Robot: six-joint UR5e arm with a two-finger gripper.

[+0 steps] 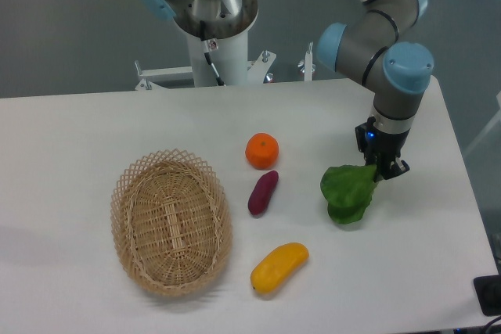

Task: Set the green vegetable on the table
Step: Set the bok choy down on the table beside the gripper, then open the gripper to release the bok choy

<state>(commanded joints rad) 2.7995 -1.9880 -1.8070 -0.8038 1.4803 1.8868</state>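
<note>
Jaws of the gripper (pixel 383 168) are seen closed on the stem end of the green vegetable (pixel 347 192), whose leaves rest at the right of the table (pixel 70 127). Well to its left lie an orange (pixel 262 150), a purple piece (pixel 263 192) and a yellow piece (pixel 279 267); a wicker basket (pixel 171 220) sits farther left.
</note>
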